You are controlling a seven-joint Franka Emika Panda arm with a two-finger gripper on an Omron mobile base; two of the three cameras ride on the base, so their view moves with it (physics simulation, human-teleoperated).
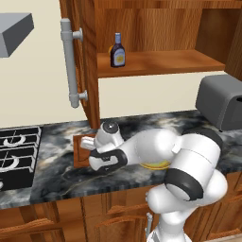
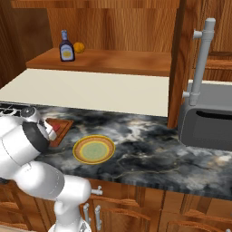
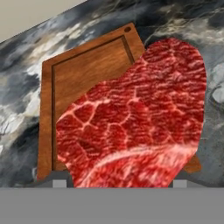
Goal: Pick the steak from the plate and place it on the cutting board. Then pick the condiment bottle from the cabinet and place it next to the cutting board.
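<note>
Counter (image 2: 149, 140): steak (image 3: 135, 127) seemingly above cutting board (image 3: 87, 70)

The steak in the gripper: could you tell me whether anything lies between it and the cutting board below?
Nothing visible does. In the hand view the steak hangs close under the camera, over the cutting board, whose exposed wood is bare. The gripper is above the board's spot on the counter; the plate sits aside.

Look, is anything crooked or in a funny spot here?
Yes: the steak sits close up in the hand view, in front of the cutting board, sticking out past its right edge. The plate is bare. The condiment bottle stands upright on the cabinet shelf.
</note>
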